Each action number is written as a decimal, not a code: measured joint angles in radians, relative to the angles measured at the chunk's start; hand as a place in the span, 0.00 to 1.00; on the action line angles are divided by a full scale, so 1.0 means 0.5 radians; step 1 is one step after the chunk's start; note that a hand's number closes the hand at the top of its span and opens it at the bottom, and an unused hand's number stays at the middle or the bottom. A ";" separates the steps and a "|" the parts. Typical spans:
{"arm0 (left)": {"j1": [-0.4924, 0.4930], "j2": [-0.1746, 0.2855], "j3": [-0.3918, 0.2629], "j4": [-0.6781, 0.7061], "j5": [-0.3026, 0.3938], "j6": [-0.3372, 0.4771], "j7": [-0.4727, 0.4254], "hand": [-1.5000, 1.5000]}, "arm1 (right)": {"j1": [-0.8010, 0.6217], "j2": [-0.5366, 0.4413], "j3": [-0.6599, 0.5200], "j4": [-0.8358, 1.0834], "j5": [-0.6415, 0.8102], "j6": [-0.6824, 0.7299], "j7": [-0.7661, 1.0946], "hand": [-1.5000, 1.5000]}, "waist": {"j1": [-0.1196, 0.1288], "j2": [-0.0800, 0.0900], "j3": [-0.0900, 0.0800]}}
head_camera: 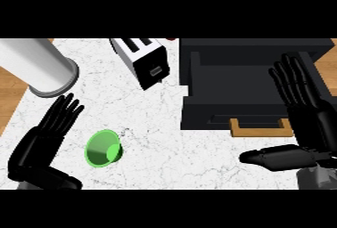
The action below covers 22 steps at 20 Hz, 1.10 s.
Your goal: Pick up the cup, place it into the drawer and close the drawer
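Observation:
A green cup [103, 149] lies on its side on the white marble counter [158, 147], its mouth facing left. My left hand [46, 138] rests open just left of the cup, fingers straight and pointing up, apart from it. The dark drawer [247, 78] stands pulled open at the upper right, with a wooden handle [260, 129] on its front. My right hand [306, 111] is open over the drawer's right side, fingers straight and thumb stretched left below the handle. Neither hand holds anything.
A white and black toaster [146, 60] stands at the top middle. A large white cylinder [36, 67] lies at the upper left. Wooden floor [10, 95] shows past the counter's left edge.

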<state>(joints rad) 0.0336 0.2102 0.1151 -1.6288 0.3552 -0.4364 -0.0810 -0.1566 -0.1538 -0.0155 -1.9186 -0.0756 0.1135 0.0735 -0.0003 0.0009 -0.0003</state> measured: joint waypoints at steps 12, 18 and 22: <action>-0.154 0.030 0.088 0.961 -0.446 -0.087 -0.692 0.00 | -0.147 -0.060 -0.129 0.073 -0.057 0.065 0.023 0.00 | -0.005 0.001 -0.001; -0.335 0.052 0.105 1.501 -0.641 -0.044 -1.051 0.00 | -0.187 -0.068 -0.163 0.132 -0.059 0.087 0.012 0.00 | -0.008 0.001 -0.001; -0.509 0.067 0.121 1.920 -0.756 0.052 -1.289 0.00 | -0.207 -0.074 -0.174 0.118 -0.066 0.089 0.049 0.00 | -0.015 0.003 -0.002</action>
<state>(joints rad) -0.2209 0.2439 0.1755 -0.6686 -0.0230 -0.4105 -0.7254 -0.2602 -0.1906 -0.1025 -1.8598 -0.1088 0.1578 0.0978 -0.0077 0.0025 -0.0011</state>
